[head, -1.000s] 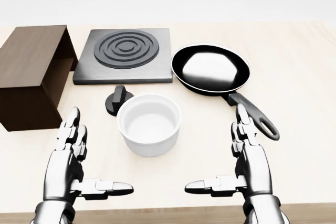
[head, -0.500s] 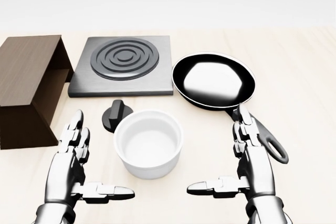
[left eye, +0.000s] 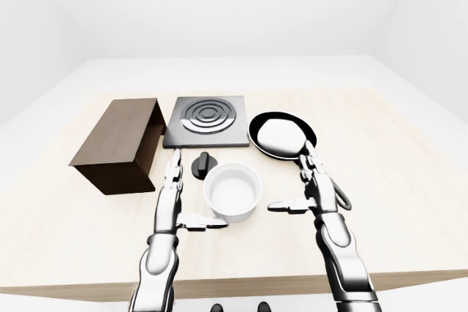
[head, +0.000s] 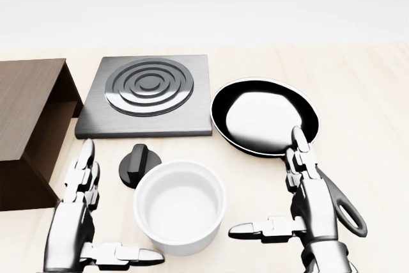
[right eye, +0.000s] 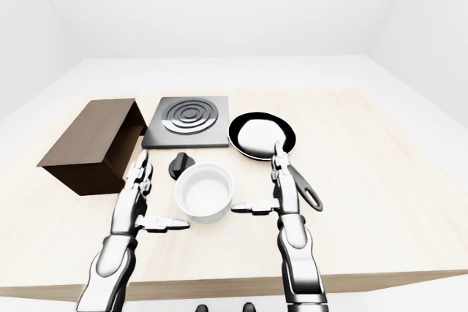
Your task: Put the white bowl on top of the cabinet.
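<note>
The white bowl (head: 181,208) stands upright and empty on the light wooden table, low in the head view. My left hand (head: 112,212) is open just left of it, fingers pointing up and thumb towards the bowl. My right hand (head: 268,187) is open just right of it, in the same pose. Neither hand touches the bowl. The dark brown cabinet (left eye: 121,144) stands at the left of the table, its open side facing right. Its flat top is bare.
A black frying pan (head: 265,114) lies right of the bowl, its handle (head: 342,209) running under my right hand. A grey stove plate (head: 148,93) sits above the bowl, and a black knob (head: 136,164) sits between them. The table's near edge (left eye: 241,283) is below my hands.
The whole picture has shifted: the camera moved closer, so the bowl, pan, stove and cabinet sit lower and larger. Both hands stay open on either side of the bowl.
</note>
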Tool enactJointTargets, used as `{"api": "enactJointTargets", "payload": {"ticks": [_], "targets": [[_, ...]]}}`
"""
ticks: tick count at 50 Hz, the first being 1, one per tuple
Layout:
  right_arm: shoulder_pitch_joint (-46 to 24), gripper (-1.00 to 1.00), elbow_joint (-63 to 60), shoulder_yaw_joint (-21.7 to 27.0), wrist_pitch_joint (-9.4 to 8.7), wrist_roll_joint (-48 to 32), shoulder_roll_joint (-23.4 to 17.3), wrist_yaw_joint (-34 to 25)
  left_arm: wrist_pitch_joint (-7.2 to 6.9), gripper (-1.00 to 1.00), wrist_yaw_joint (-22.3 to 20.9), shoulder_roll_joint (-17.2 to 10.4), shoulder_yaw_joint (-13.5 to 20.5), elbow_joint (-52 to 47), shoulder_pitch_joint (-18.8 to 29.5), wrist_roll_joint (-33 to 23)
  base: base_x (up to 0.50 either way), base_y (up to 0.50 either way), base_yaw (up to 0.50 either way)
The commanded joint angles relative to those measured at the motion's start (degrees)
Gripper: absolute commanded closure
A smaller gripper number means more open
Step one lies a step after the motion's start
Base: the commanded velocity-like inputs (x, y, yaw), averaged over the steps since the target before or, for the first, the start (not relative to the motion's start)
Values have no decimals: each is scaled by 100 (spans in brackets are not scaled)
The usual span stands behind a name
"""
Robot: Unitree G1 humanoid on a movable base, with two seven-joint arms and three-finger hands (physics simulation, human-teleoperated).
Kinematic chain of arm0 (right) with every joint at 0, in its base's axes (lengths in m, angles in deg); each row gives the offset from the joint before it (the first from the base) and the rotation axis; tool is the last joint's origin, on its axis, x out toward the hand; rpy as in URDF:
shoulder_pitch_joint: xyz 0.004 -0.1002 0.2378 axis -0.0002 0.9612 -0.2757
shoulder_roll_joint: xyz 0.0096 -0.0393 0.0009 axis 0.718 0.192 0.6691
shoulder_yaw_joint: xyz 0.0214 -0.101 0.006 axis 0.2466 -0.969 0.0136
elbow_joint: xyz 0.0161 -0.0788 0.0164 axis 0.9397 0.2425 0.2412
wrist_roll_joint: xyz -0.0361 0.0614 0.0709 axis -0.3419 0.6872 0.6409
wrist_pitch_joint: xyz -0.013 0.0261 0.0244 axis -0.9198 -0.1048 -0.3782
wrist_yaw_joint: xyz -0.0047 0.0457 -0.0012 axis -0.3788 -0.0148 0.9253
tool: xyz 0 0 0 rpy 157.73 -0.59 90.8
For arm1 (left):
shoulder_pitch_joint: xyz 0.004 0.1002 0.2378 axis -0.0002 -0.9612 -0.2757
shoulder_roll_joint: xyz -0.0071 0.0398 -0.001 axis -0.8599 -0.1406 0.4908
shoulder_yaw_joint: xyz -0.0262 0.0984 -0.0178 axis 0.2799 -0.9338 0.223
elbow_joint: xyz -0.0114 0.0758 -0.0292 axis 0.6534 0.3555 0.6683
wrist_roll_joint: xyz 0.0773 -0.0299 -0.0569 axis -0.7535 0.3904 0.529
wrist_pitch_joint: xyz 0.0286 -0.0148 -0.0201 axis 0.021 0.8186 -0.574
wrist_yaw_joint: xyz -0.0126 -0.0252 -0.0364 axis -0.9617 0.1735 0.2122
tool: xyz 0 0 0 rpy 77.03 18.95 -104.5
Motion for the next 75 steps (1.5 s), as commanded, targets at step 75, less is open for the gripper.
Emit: {"api": "enactJointTargets", "payload": {"ticks": [75], "targets": [[16,-100,-1750,1337,-373,1400,-320,-286,-290,-100,3099,15,-4088,213,-483,-6072,0,0,0]]}}
